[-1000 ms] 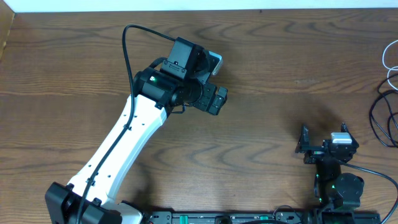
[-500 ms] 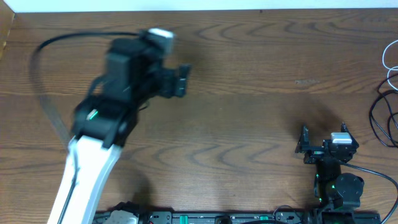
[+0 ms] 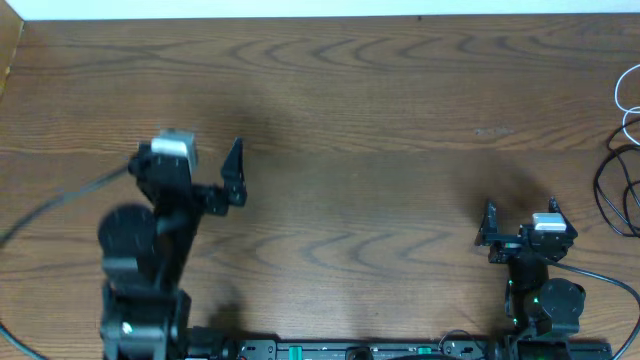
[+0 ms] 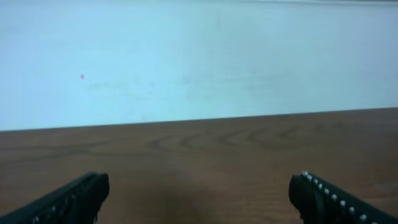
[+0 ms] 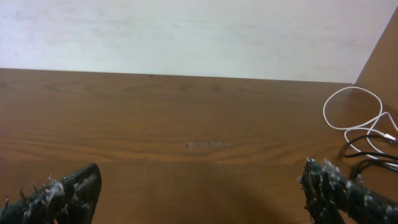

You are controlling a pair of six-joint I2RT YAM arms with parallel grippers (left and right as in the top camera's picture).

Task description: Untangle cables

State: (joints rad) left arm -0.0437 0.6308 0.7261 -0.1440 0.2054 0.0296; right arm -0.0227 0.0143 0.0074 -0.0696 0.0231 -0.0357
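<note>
The white cable point(image 5: 348, 107) and black cable point(image 5: 367, 154) are seen right of the right gripper point(image 5: 200, 179), whose jaws are held apart; the left gripper point(image 4: 199, 185), well left, is likewise spread

Table point(image 3: 400, 150) was mid-brown wood with darker wavy grain all over. Wall point(image 5: 186, 31) was plain off-white, and looked pale blue in the left wrist view. One cable was white point(image 5: 348, 109), the other black point(image 5: 367, 152). Left gripper point(image 4: 199, 183) was black with ridged fingers and a silver-grey block on top. Right gripper point(image 5: 200, 180) was black, with pale specks on its fingers point(image 5: 68, 190). The right arm's black base point(image 3: 545, 305) showed small green lights.
</note>
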